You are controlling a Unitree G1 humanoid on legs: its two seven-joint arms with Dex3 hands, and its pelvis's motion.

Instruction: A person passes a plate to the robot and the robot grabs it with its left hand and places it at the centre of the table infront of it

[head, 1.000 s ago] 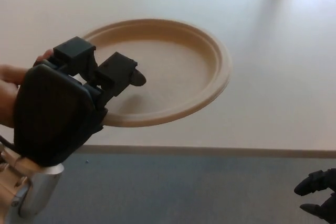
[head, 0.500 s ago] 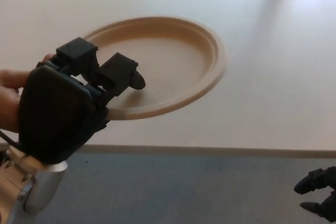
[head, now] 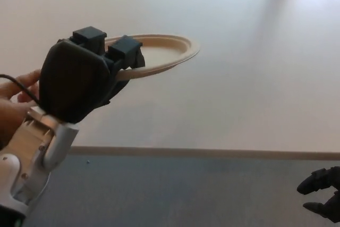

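One left robot hand (head: 87, 75) | clenched on plate (head: 164, 51) rim | plate held above table (head: 255, 78)

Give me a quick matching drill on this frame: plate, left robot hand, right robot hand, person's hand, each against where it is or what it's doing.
Things:
1. plate
2. left robot hand
3. right robot hand
4. person's hand
5. table

States:
A. low at the picture's bottom right corner, holding nothing
B. at the left edge, partly behind the black hand
C. tan, held up tilted above the table
D. shut on the plate's near rim
E. pale, bare surface under the plate

Pairs: 1-C, 2-D, 3-A, 4-B, 5-E
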